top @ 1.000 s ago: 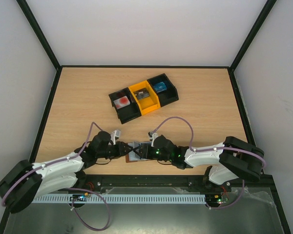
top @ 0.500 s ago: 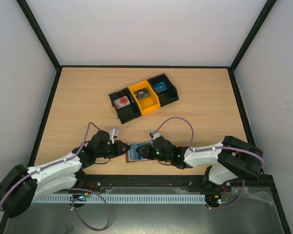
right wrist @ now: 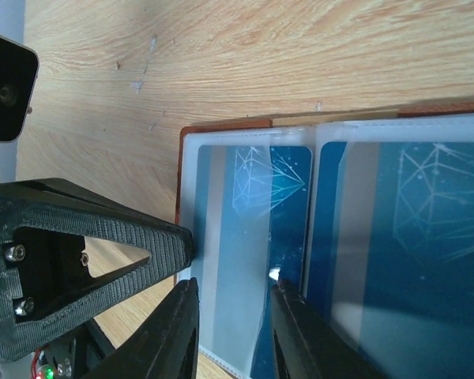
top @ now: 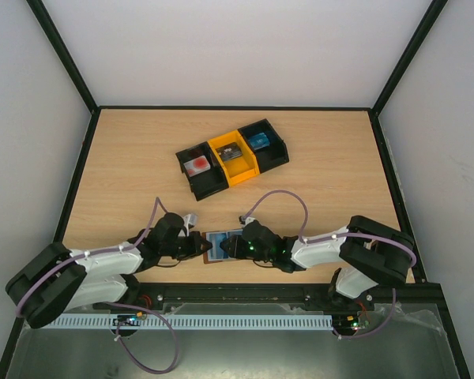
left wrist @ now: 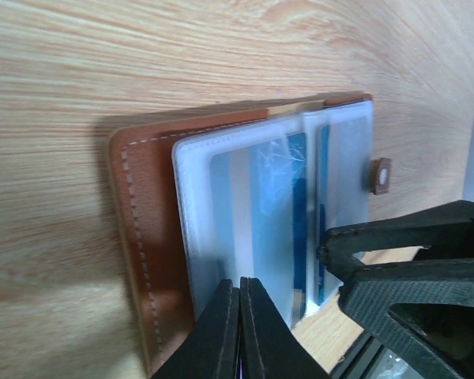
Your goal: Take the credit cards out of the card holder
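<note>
Brown card holder (left wrist: 139, 225) between left jaws pressed together, right jaws part-spread.

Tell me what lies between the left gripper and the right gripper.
A clear sleeve of the card holder, blue card inside. In the right wrist view the left gripper touches its outer edge and the right gripper flanks it with its fingers.

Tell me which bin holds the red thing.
The black bin at the left end of the row, beside the orange bin; the other black bin holds something blue.
</note>
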{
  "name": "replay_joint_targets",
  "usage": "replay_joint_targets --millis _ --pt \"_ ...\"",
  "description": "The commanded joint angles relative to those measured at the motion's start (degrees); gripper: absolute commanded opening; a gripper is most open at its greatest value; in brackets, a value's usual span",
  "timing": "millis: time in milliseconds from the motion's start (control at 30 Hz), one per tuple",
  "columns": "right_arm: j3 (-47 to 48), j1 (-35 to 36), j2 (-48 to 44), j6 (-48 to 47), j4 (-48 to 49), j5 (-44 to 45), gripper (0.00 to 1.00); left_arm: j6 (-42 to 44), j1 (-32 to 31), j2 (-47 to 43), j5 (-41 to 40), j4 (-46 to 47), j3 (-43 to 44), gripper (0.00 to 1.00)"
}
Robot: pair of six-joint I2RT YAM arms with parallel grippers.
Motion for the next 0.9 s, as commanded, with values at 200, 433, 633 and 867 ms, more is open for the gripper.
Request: replay_joint_targets --millis 200,433,633,867 --pt "2.41 0.15 1.21 -1.28 -4.2 3.31 0.25 3.06 0.34 3.09 -2.18 -0.13 -1.06 0.05" --pt "2.33 0.14 0.47 -1.05 -6.31 5.09 0.23 3.13 0.34 2.84 -2.31 -0.17 -1.61 0.05" --pt "2.77 0.16 1.1 -0.89 -6.67 4.94 0.23 3.16 0.34 2.68 -2.31 -0.15 -1.68 0.05" --pt "3.28 0.18 3.81 -0.09 -5.64 3.07 0.26 3.13 0.34 2.74 -2.31 0.12 -1.81 0.05"
